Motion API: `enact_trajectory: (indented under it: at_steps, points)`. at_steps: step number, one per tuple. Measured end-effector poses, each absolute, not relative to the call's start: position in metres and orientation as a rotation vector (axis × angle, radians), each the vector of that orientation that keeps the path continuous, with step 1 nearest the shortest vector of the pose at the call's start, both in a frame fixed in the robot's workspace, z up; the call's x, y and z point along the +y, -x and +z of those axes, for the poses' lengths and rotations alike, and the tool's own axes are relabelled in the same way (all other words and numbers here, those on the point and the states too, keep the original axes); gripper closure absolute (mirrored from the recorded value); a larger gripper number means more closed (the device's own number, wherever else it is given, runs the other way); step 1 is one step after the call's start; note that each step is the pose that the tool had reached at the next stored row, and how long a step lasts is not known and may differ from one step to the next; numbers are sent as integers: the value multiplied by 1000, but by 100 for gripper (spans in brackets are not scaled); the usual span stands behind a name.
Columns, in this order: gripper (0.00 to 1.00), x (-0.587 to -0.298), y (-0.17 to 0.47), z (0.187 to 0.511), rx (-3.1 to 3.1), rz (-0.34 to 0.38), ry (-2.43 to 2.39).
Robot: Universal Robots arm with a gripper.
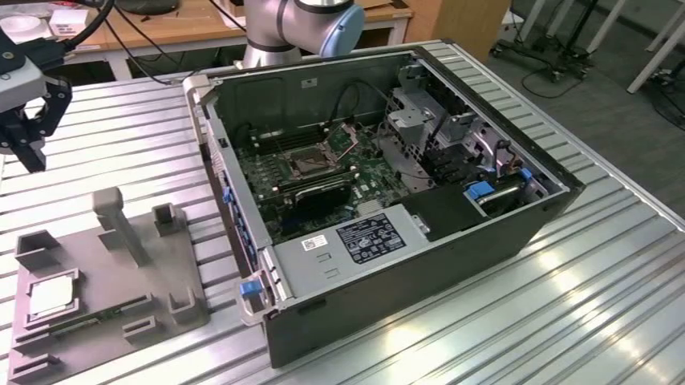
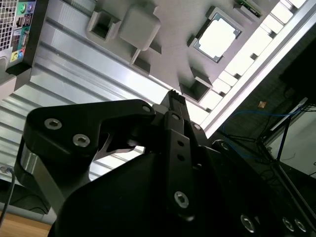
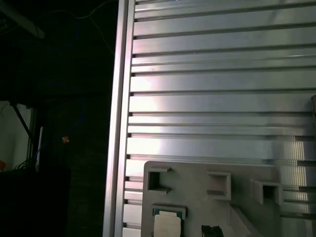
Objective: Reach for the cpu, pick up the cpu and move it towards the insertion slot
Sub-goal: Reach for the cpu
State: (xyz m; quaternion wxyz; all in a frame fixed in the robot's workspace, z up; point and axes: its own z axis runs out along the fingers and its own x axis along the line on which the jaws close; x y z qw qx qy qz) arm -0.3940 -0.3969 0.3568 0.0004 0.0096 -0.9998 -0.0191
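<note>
The cpu (image 1: 51,298) is a small pale square chip lying flat in a recess of the grey plastic tray (image 1: 107,273) at the exterior view's lower left. Both wrist views show it too, the cpu (image 2: 217,37) bright in its recess and the cpu (image 3: 168,224) at the tray's near corner. My black gripper (image 1: 24,152) hangs above the ribbed metal table at the exterior view's far left, beyond the tray and well apart from the chip, with nothing in it. The gripper's tip (image 2: 174,96) points toward the tray. The insertion slot (image 1: 303,164) is the square metal-framed socket on the green motherboard.
The open computer case (image 1: 428,241) lies on its side on the table, its walls rising around the motherboard. A thin green memory stick (image 1: 91,317) lies on the tray, which also carries upright grey posts (image 1: 118,220). The table edge (image 3: 118,123) runs close beside the tray.
</note>
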Motion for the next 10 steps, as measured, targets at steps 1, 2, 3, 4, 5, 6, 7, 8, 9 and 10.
enact_trajectory:
  at_steps: [1,2,3,4,5,6,7,8,9,10]
  points:
    - [89,-397,394,357,-3140,-60,-30]
    - [89,-397,395,357,-3140,-60,-30]
    - [89,-397,395,357,-3140,-60,-30]
    - [89,-397,396,357,-3140,-60,-30]
    - [89,-397,396,357,-3140,-60,-30]
    - [89,-397,396,357,-3140,-60,-30]
    - [89,-397,396,357,-3140,-60,-30]
    - [89,-397,397,356,-3140,-60,-30]
    - [89,-397,398,356,-3140,-60,-30]
    - [89,-397,398,356,-3140,-60,-30]
